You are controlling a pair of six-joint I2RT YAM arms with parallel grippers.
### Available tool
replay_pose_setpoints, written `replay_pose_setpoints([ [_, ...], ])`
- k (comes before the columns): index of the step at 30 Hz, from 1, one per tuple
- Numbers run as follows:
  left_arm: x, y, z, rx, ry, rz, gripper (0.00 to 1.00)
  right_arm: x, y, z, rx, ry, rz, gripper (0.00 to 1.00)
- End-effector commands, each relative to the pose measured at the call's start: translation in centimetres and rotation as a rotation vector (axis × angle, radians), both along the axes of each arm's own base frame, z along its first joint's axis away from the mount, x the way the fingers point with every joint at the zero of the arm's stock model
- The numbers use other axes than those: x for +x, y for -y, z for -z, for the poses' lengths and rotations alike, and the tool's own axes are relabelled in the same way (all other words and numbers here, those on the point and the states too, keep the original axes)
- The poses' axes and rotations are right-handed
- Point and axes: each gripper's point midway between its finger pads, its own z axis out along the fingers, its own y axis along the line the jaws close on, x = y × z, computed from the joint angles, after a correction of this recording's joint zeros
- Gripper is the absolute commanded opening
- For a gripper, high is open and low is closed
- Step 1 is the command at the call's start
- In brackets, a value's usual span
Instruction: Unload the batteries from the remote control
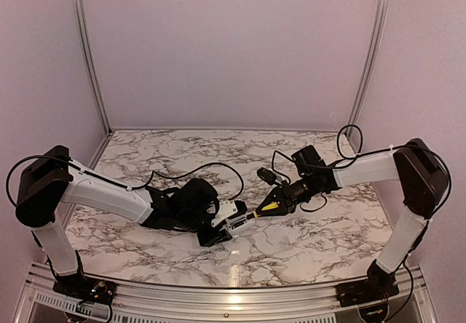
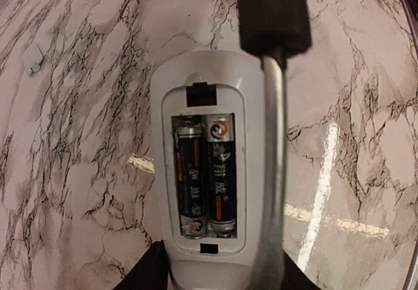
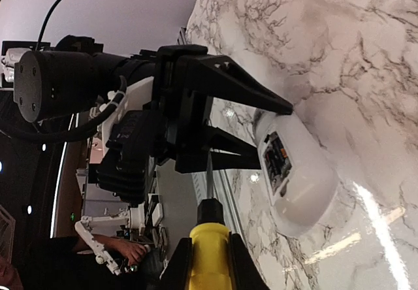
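My left gripper [image 2: 215, 282] is shut on the near end of the white remote control [image 2: 209, 94], held just above the marble table [image 1: 320, 236]. Its battery bay is uncovered, and two dark batteries [image 2: 191, 179] [image 2: 221, 176] lie side by side in it. My right gripper [image 3: 209, 270] is shut on the yellow handle of a screwdriver [image 3: 209, 251]. The screwdriver's metal shaft [image 2: 274, 140] runs along the remote's right edge, beside the bay; its tip is hidden. In the top view the left gripper [image 1: 222, 230], the remote [image 1: 237, 221] and the right gripper [image 1: 282, 201] meet mid-table.
Black cables [image 1: 218, 166] loop over the table behind both arms. The right arm's small dark wrist camera sticks out behind the right gripper. Metal frame posts [image 1: 87, 54] stand at the back corners, and a rail [image 1: 233, 294] runs along the near edge.
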Motion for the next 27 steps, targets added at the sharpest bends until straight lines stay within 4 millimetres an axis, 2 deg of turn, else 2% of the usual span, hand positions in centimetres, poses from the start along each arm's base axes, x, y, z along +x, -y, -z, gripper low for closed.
replay_pose_setpoints([
  [1, 0.8, 4.8, -6.5, -0.288, 0.068, 0.032, 0.00, -2.9, -1.4, -4.4, 0.194, 0.017, -0.167, 0.00],
  [4, 0.9, 4.7, -7.0, -0.301, 0.066, 0.021, 0.00, -2.8, -1.2, -3.8, 0.167, 0.014, -0.152, 0.00],
  [7, 0.9, 4.4, -6.6, -0.283, 0.061, 0.008, 0.00, -2.8, -1.0, -3.8, 0.146, 0.025, -0.137, 0.00],
  [15, 1.9, 3.3, -4.4, -0.176, 0.073, -0.049, 0.00, -1.3, -0.7, -5.9, 0.058, 0.105, -0.063, 0.00],
  [22, 2.1, 2.9, -3.4, -0.145, 0.068, -0.073, 0.00, 0.2, 0.8, -4.4, -0.143, 0.143, 0.062, 0.00],
  [27, 2.5, 2.6, -2.5, -0.109, 0.063, -0.105, 0.00, 1.5, 1.6, -4.9, -0.239, 0.181, 0.142, 0.00],
])
